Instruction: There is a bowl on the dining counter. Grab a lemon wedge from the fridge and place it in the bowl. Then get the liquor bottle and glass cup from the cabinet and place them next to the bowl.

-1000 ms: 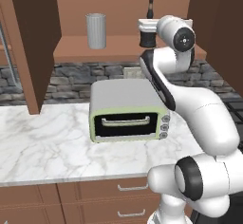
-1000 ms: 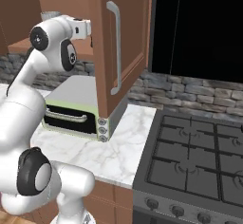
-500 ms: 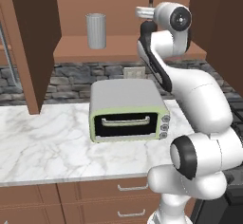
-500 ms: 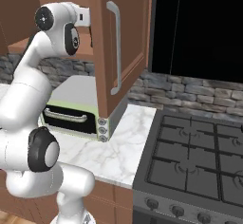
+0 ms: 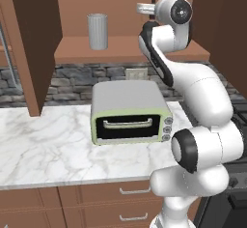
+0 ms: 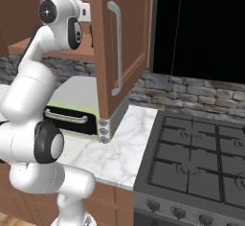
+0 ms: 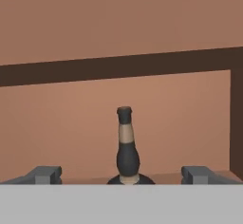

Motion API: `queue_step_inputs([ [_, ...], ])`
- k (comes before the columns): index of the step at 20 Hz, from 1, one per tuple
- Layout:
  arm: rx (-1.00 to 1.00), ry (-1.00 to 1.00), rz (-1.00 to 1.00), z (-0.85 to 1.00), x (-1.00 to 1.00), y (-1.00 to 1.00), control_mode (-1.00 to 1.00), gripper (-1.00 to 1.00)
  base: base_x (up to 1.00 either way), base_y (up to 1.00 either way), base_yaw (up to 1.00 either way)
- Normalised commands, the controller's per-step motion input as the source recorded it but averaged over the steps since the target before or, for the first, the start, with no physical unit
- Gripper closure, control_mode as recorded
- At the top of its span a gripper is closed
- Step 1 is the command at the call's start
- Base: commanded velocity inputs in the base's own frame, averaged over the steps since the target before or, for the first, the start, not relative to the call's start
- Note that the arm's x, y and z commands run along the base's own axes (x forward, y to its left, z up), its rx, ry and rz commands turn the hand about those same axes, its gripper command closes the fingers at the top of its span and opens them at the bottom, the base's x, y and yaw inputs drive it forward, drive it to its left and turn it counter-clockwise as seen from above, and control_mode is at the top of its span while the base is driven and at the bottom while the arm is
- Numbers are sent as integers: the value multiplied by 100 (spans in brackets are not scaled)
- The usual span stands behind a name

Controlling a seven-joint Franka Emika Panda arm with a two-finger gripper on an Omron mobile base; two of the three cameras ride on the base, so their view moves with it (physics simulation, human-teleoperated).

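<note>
The liquor bottle point(image 7: 125, 147), dark with a thin neck and a brownish band under its top, stands upright on the cabinet shelf point(image 7: 161, 118) straight ahead in the hand view. My gripper point(image 7: 121, 173) is open, and its fingertips point(image 7: 45, 173) are still short of the bottle, which stands ahead of them. In the left base view my wrist point(image 5: 144, 8) is raised into the open cabinet point(image 5: 130, 48). The glass cup point(image 5: 97, 31), a grey ribbed tumbler, stands on the same shelf to the left. The bowl, the lemon wedge, the fridge and the dining counter are out of view.
A grey and green toaster oven point(image 5: 130, 111) sits on the marble worktop point(image 5: 43, 145) below the shelf. The open cabinet door point(image 6: 127, 43) with its grey handle hangs right of my arm. A black stove point(image 6: 201, 163) lies to the right, with drawers point(image 5: 120, 193) below the worktop.
My arm has risen, and the hand has climbed up to shelf level in front of the bottle. The jaws stayed wide. The glass cup and the oven have not moved.
</note>
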Motion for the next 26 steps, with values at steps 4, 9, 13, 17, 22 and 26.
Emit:
queue_step_inputs([
  [4, 0, 0, 0, -1, 27, -6, -100, -100, 0, 0, 0],
  [9, 0, 0, 0, 0, 27, -7, -100, -100, 0, 0, 0],
  [13, -2, 0, 0, -10, 17, -6, -100, -100, 0, 0, 0],
  [17, -3, 0, 0, -20, 9, -4, -100, -100, 0, 0, 0],
  [22, 0, 0, 0, -5, 8, -1, -100, -100, 0, 0, 0],
  [26, 0, 0, 0, 0, 14, 0, -100, -100, 0, 0, 0],
])
